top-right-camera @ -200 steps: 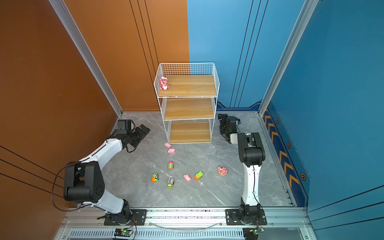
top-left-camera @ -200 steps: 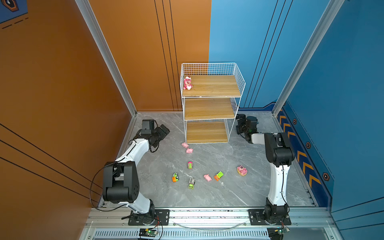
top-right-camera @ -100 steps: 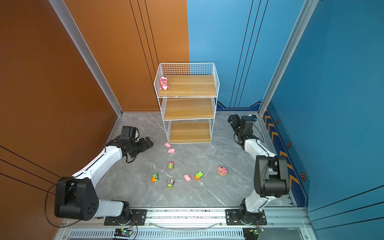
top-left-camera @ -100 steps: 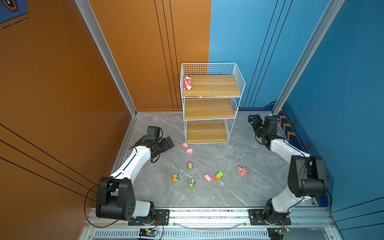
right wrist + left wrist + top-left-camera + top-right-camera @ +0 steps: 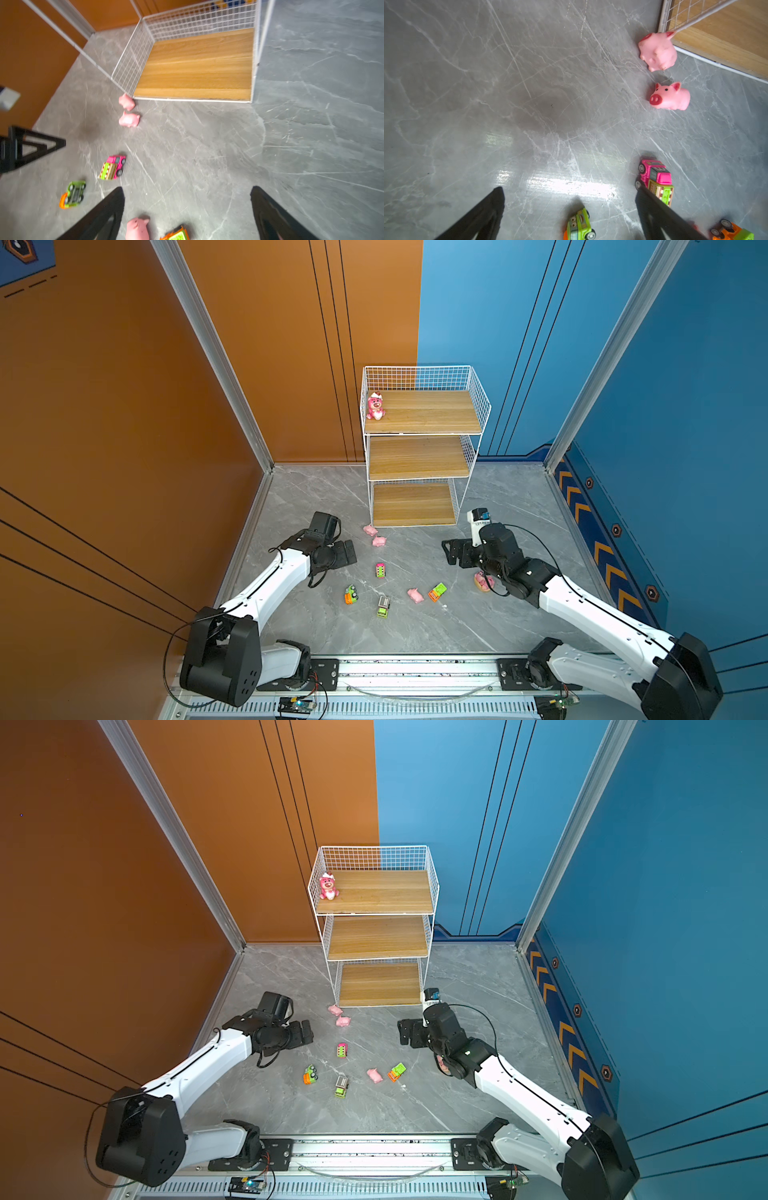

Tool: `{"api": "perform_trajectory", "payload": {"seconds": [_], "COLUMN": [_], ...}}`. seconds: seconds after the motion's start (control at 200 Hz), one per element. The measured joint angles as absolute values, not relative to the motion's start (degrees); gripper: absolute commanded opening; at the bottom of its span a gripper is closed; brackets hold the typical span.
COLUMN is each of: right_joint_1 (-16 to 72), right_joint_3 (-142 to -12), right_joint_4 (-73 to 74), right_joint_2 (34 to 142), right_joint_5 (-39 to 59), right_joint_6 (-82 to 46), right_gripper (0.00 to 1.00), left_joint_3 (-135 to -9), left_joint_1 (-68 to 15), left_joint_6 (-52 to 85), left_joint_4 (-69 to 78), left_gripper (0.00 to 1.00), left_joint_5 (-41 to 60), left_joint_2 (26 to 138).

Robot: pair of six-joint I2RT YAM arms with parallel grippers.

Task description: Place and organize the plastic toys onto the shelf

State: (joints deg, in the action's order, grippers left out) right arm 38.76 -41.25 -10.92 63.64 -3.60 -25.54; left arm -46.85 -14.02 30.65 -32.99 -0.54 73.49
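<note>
Toys lie loose on the grey marble desk (image 5: 519, 614) before the shelf (image 5: 432, 412). Only the pink bear (image 5: 375, 406) stands on it, at the top board's left edge. One pig (image 5: 369, 529) rests against the shelf's front left corner, with a second pig (image 5: 379, 541) just beside it. A third pig (image 5: 414, 595) lies among the pink truck (image 5: 380, 570), green-orange car (image 5: 351, 595), grey-green truck (image 5: 383, 607) and orange-green truck (image 5: 437, 591). The pink figure on a tan base (image 5: 483, 581) is partly hidden under the right arm.

Both the left end effector (image 5: 351, 552) and the right end effector (image 5: 446, 553) are spread and hold nothing.

Handling, as judged: all are light. The pigs are probably slightly squashy and best pinched across the flanks. The wheeled pieces may roll on the glossy desk, so grip them across the body sides.

Since a second ago, both arms have swung forward from beside the shelf toward the scatter. No toy has moved.
</note>
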Motion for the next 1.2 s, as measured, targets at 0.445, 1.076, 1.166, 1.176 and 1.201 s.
{"api": "perform_trajectory", "payload": {"seconds": [0.445, 1.076, 1.166, 1.176, 1.201], "right_joint_1": [52.4, 57.1, 57.4, 57.5, 57.5], "right_joint_3": [-49.0, -52.6, -53.3, -53.4, -53.7], "right_joint_4": [-17.9, -20.0, -20.5, -20.6, -20.6], "right_joint_2": [84.6, 93.5, 94.7, 94.8, 95.1], "right_joint_5": [-1.6, 1.3, 1.1, 1.1, 1.0], "right_joint_6": [-16.4, -11.4, -10.9, -10.9, -10.7], "right_gripper": [0.71, 0.47, 0.41, 0.4, 0.39], "left_joint_3": [-45.8, -42.8, -42.0, -41.9, -41.6], "left_joint_1": [-15.7, -15.7, -15.7, -15.7, -15.7], "left_joint_6": [31.4, 32.0, 32.5, 32.5, 32.6], "left_joint_4": [-32.0, -28.0, -27.3, -27.3, -27.1], "left_gripper": [1.0, 1.0, 1.0, 1.0, 1.0], "left_joint_5": [-1.1, -0.4, -0.4, -0.4, -0.4], "left_joint_2": [73.9, 71.1, 70.4, 70.3, 70.1]}}
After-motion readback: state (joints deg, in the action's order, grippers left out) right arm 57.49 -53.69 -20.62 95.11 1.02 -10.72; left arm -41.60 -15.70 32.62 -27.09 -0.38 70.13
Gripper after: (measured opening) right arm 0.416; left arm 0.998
